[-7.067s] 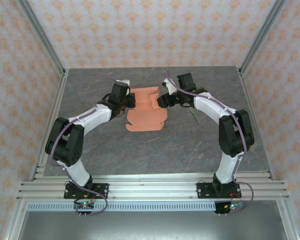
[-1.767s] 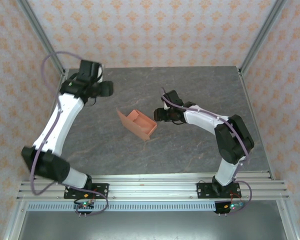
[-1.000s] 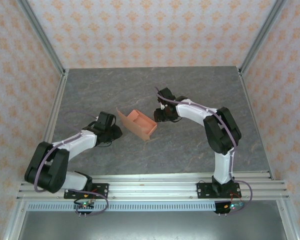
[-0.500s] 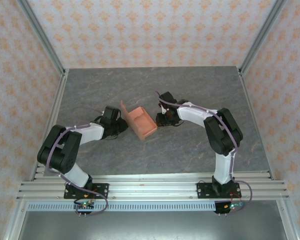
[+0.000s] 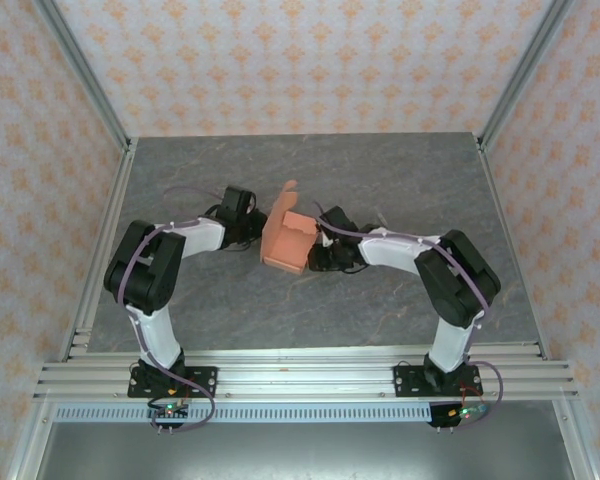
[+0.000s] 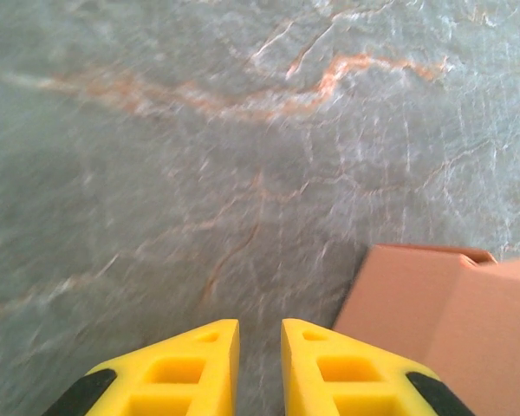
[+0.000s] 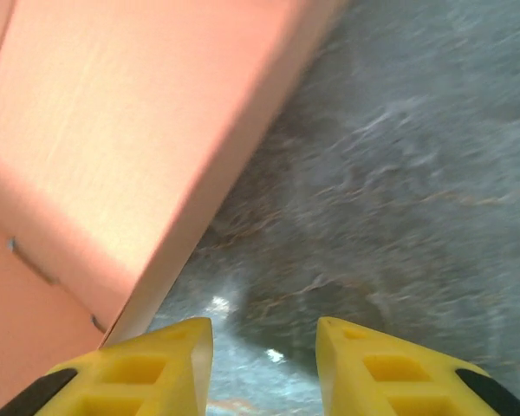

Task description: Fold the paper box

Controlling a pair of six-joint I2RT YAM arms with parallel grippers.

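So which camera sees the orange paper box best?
The top camera: the whole paper box shows there, in the middle of the table, with one flap sticking up. The left wrist camera catches just a corner of it, and the right wrist camera a close, blurry side.

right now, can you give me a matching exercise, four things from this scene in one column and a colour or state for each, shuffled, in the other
Things
1. paper box
2. left fingers
3. right fingers
4. table

Colour or state
a. grey, marbled with pale veins
b. yellow, a wider gap, nothing between them, orange card on their left
c. salmon-orange, one flap raised
d. yellow, a narrow gap, nothing between them, orange card at their lower right

Pairs: 1-c, 2-d, 3-b, 4-a
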